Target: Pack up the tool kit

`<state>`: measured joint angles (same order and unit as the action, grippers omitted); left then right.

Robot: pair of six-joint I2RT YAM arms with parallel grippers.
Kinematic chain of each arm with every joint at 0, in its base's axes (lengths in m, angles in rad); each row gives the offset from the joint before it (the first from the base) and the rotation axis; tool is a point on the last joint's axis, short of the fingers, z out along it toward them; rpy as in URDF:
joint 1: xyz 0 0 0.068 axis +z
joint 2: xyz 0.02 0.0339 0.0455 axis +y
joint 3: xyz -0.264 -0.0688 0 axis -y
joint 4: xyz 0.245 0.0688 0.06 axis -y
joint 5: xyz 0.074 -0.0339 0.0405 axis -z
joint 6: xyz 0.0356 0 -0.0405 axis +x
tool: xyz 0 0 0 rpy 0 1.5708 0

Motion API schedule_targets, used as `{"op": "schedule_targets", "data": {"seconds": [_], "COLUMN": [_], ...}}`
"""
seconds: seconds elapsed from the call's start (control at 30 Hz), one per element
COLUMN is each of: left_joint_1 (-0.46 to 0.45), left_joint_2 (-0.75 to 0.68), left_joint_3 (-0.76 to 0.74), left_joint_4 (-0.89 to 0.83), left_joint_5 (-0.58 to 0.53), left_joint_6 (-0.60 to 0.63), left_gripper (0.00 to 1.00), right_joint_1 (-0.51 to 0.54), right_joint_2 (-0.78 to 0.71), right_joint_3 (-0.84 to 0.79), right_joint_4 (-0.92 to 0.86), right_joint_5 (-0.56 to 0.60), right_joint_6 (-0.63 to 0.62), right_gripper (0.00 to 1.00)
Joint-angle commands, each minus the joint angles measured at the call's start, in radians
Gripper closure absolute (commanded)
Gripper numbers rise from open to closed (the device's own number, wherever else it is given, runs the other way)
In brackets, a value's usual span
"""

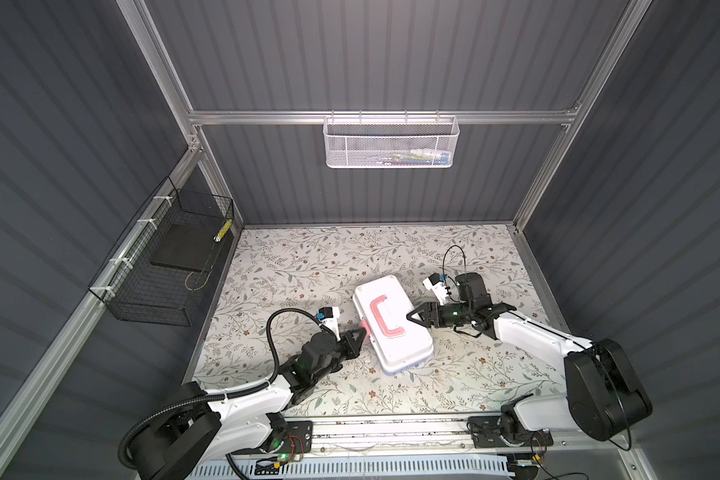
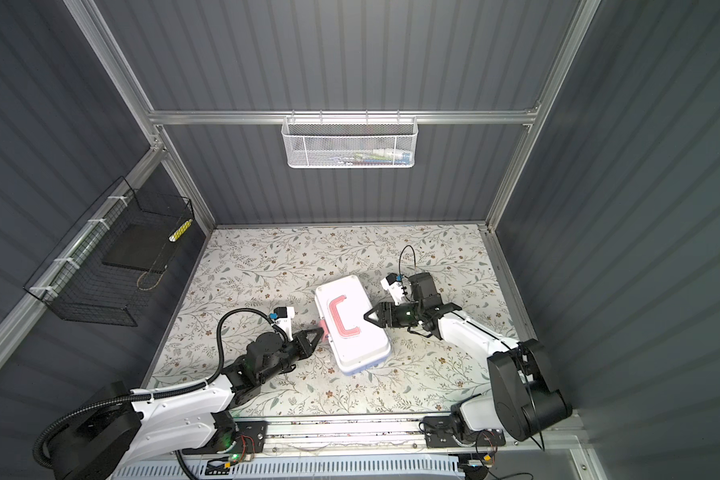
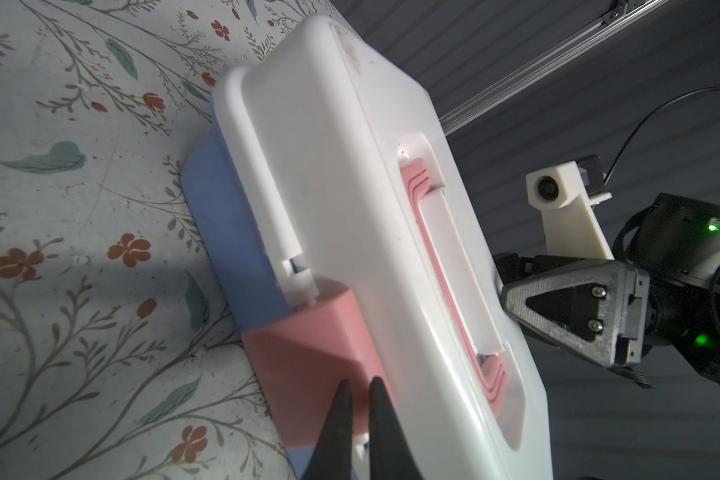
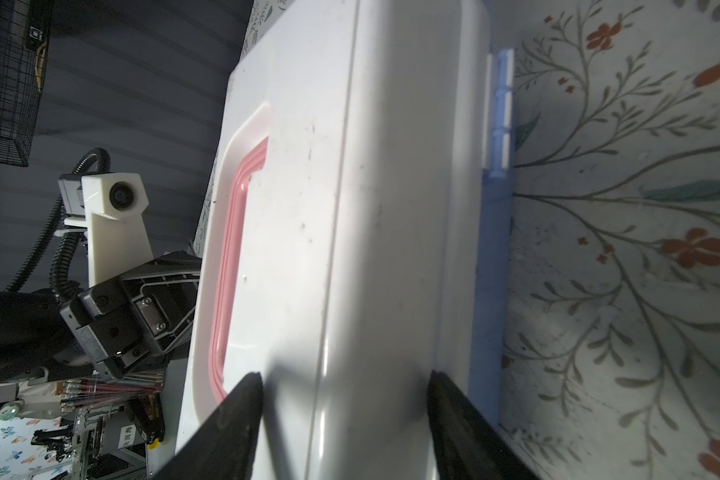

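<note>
Left claw [image 3: 359,380], its fingers [image 3: 337,419] all but pressed together, sets its tips on the pink latch [image 3: 308,353] of the tool kit [image 1: 408,345]; whether it nips the latch cannot be told; right claw [image 4: 346,374], spread wide, straddles the opposite, hinged long edge, one finger on top of the lid [image 4: 308,208] beside the pink handle [image 4: 230,249], one low on the side wall; the kit, lid down on its blue base [image 3: 225,208], lies askew near the middle of the flowered worktop [image 1: 308,257], a little toward its front edge.
</note>
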<state>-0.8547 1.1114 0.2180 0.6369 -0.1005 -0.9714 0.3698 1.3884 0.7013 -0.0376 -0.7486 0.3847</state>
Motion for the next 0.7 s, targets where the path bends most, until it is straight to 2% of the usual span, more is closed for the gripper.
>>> {"op": "schedule_targets", "data": {"seconds": [0.0,0.5,0.67], "left_joint_1": [0.001,0.002,0.001], "left_joint_2": [0.016,0.052,0.005], "left_joint_3": [0.028,0.054,0.087], "left_joint_4": [0.026,0.030,-0.094], "left_joint_5": [0.018,0.041,0.009], "left_joint_6": [0.022,0.029,0.053], "left_gripper": [0.89,0.91,0.91], "right_joint_1": [0.006,0.006,0.006], "right_joint_2": [0.006,0.011,0.006], "right_joint_3": [-0.013,-0.014,-0.013], "right_joint_4": [0.000,0.003,0.001], "right_joint_5": [-0.010,-0.012,-0.010], "right_joint_6": [-0.001,-0.001,-0.003], "right_gripper": [0.35,0.35,0.35]}}
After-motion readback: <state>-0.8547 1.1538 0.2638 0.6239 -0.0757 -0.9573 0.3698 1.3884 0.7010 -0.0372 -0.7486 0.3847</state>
